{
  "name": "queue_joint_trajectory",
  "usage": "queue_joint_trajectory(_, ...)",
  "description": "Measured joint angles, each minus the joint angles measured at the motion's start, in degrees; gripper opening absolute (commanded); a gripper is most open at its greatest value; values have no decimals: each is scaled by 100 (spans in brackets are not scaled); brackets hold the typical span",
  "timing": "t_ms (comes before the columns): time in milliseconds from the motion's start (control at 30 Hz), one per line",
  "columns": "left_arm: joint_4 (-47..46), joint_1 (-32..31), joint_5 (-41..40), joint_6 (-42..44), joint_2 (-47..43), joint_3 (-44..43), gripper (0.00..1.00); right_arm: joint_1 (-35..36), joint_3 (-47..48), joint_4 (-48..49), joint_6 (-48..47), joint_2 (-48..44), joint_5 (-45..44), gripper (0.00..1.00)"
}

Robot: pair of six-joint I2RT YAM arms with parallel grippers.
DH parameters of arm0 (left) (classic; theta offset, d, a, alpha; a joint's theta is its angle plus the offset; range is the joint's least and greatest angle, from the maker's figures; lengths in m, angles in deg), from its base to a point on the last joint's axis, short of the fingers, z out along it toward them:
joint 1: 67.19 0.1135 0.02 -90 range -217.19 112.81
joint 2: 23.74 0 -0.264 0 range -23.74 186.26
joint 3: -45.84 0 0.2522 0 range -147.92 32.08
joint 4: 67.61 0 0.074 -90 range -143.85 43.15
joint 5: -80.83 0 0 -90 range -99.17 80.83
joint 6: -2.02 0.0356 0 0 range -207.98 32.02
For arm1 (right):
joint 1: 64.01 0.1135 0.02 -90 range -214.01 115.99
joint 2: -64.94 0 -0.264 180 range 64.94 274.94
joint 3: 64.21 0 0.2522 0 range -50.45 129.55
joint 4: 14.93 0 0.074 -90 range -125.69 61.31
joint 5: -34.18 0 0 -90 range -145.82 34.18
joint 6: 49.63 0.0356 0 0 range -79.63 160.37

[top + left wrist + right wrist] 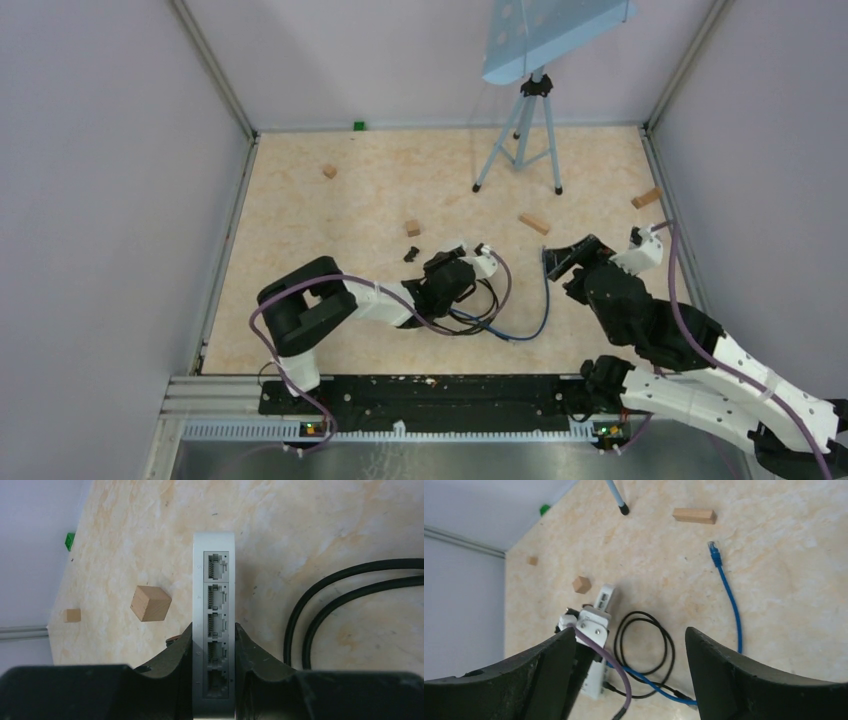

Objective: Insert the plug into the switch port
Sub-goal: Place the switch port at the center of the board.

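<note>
The white switch (214, 605) stands on edge with its row of empty ports facing the left wrist camera. My left gripper (213, 627) is shut on it, one finger on each flat side; they also show in the top view (470, 262). The blue cable (729, 595) lies on the table and its plug (713, 547) rests free at the far end. My right gripper (629, 632) is open and empty, above the table, apart from the plug. In the top view the right gripper (562, 262) hovers right of the switch (484, 262).
A black cable loop (644, 645) lies beside the switch. Wooden blocks (412, 228) (534, 223) (646, 198) (329, 171) are scattered on the table. A tripod (520, 140) stands at the back. Grey walls close in the sides.
</note>
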State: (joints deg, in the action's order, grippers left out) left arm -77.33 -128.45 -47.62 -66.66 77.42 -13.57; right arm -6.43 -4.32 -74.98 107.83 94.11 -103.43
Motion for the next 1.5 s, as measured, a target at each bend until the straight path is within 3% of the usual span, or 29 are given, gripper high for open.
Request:
queue_joint_trajectory(167, -44, 175, -157, 481, 358, -66, 48, 0, 619, -538, -560, 780, 37, 82)
queue_joint_trajectory(267, -20, 177, -192, 595, 490, -107, 79, -2, 719, -586, -809, 942, 46, 82)
queue_joint_trajectory(433, 131, 173, -170, 372, 455, -280, 97, -391, 726, -579, -1268, 949, 343, 82)
queue_joint_trajectory(667, 957, 170, 595, -627, -52, -402, 99, -2162, 767, -188, -2267, 1714, 2140, 84)
queue_joint_trajectory(733, 1261, 170, 977, -1073, -439, -402, 99, -2992, 713, 114, -2533, 2140, 2975, 84)
queue_joint_trajectory(867, 1703, 190, 1593, -1919, -1432, -402, 99, -3814, 221, 680, -2811, 2677, 3871, 81)
queue_joint_trajectory(1167, 2767, 1082, 2673, -3327, -3353, -125, 99, -3901, -752, 1751, -3016, 3445, 4240, 54)
queue_joint_trajectory(1333, 3117, 1250, 2758, -3650, -4203, 455, 99, -3901, -1029, 2426, -3088, 3753, 3882, 53)
queue_joint_trajectory(1500, 3283, 1259, 2765, -3908, -4522, 699, 99, -3901, -1097, 3023, -3193, 4347, 3703, 59)
